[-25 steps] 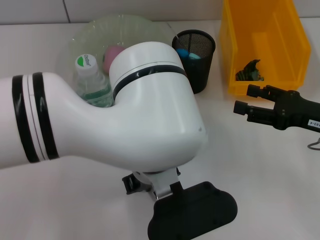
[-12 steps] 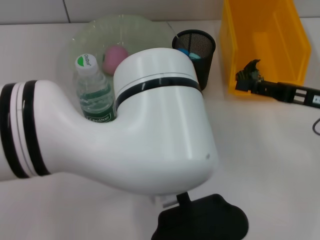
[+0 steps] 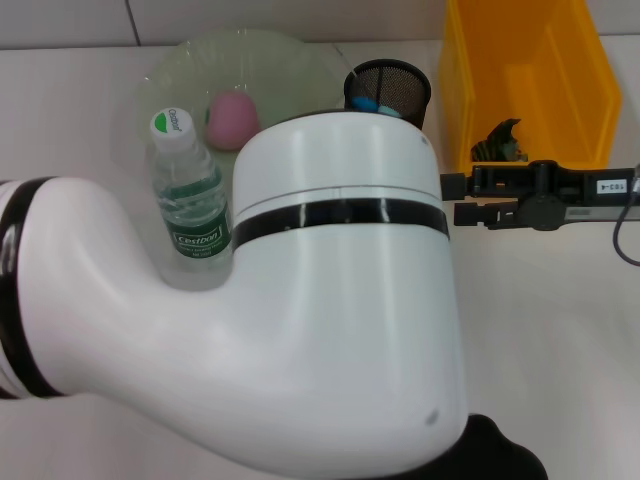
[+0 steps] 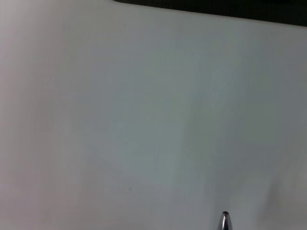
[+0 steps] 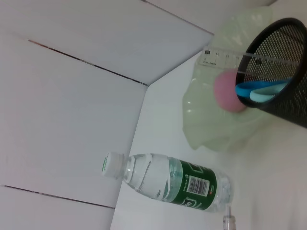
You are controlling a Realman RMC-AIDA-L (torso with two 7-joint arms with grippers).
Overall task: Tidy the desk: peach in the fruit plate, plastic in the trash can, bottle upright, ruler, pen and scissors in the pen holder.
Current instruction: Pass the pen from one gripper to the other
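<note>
A metal part of the gripper pokes into the left wrist view over the white desk; the pen is held by my left gripper, which is hidden under my big white left arm. My right gripper hovers open and holding nothing, between the pen holder and the trash can. The plastic lies in the trash can. Upright stands the bottle. The peach rests in the fruit plate. The ruler and scissors stand in the pen holder.
My left arm fills the middle and front of the head view and hides the desk under it. A grey cable trails from the right arm at the right edge. A white panelled wall runs behind the desk.
My left arm has risen toward the camera and covers more of the desk. The right gripper went up to the trash can's front, then came left toward the pen holder, turned edge-on.
</note>
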